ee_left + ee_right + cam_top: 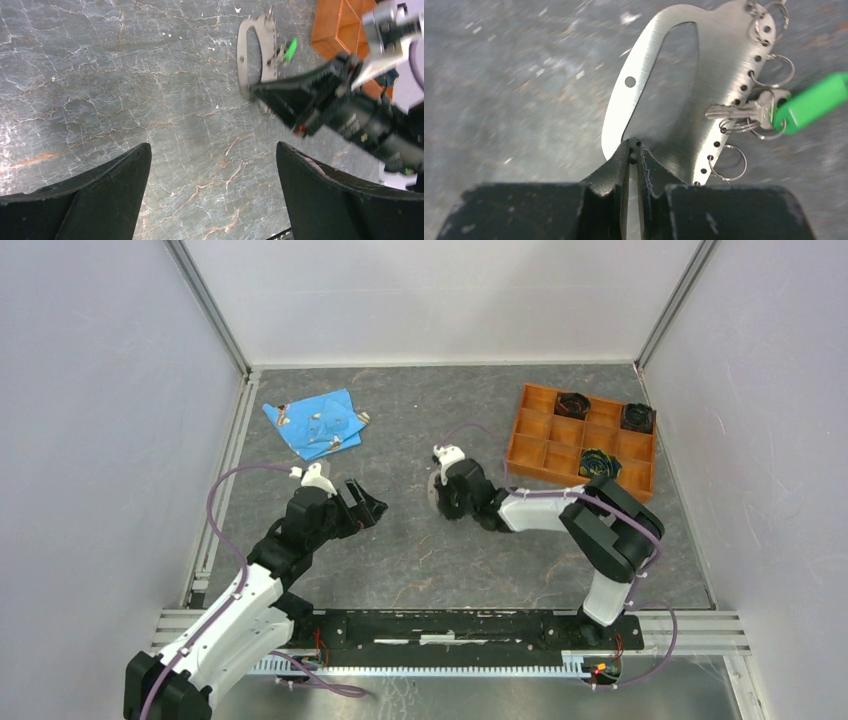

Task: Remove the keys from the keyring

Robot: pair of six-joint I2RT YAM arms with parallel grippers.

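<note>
The keyring (719, 55), a flat grey metal oval loop with a row of small holes and several wire rings, is pinched at its near end by my right gripper (634, 150), which is shut on it. One silvery key (744, 111) with a bright green head (811, 102) hangs from its right edge. In the top view the right gripper (447, 502) holds the keyring (433, 492) near the table's middle. The left wrist view shows the keyring (244, 55) and the green head (291, 49) ahead. My left gripper (362, 504) is open and empty, left of the keyring.
An orange compartment tray (545, 435) with dark coiled items stands at the back right. A blue cloth (315, 422) with small metal pieces on it lies at the back left. Walls enclose the table on three sides.
</note>
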